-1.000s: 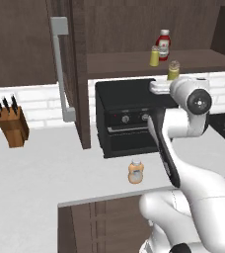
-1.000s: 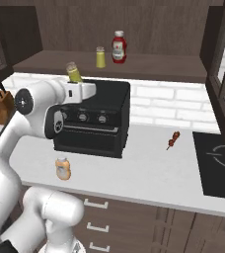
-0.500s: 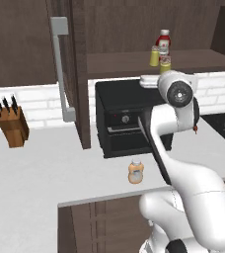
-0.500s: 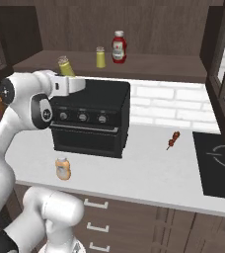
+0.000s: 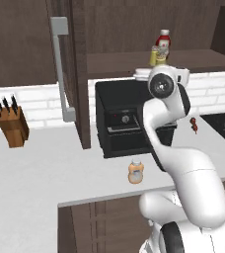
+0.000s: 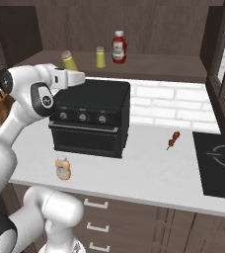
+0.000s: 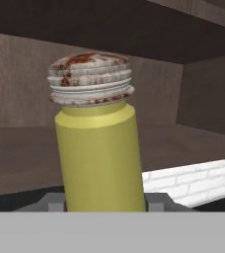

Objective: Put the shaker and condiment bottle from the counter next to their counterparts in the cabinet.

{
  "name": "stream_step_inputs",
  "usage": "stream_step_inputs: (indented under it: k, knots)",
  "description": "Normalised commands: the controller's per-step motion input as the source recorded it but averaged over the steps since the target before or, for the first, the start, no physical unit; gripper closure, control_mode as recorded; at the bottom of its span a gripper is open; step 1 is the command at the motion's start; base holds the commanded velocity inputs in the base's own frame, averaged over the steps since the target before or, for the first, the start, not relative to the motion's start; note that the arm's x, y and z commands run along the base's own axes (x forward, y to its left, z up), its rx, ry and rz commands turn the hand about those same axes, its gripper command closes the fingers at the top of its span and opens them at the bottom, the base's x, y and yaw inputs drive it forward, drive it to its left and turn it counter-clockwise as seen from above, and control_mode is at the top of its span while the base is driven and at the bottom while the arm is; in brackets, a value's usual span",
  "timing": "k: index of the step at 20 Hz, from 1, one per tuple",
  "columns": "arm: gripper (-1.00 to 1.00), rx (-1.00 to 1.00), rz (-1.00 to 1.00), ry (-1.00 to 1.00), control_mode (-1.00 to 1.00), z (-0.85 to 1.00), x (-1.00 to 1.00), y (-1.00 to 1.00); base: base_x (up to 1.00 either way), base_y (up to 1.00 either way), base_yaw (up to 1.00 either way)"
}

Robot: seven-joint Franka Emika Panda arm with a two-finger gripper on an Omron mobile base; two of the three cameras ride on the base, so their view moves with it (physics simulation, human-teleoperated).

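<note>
The shaker [image 6: 69, 61] rides upright in the jaws, raised to the level of the cabinet [image 6: 149, 69] shelf so it can go in beside its twin [image 6: 100, 57], which stands at about 3 o'clock from it. The jaws are narrowly parted, clenched on the shaker's lower body. The condiment bottle [image 6: 62, 168] waits on the tabletop [image 6: 149, 168] before the oven [image 6: 92, 118].

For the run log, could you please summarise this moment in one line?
gripper: shut on shaker | second shaker: cabinet shelf | orange bottle: counter
</note>
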Motion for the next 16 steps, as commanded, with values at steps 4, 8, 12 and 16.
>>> stream_step_inputs:
  k: [4,8,12,16]
  knots:
    - [1.0,0.02,-0.05,0.0,-1.0,0.08,0.28,0.14,0.0,0.0,0.0]
    - [1.0,0.03,-0.04,0.0,-1.0,0.14,0.39,0.07,0.0,0.0,0.0]
    - [1.0,0.04,0.0,0.0,-1.0,0.16,0.28,0.0,0.0,0.0,0.0]
    - [1.0,0.05,0.0,0.0,-1.0,0.12,0.25,0.0,0.0,0.0,0.0]
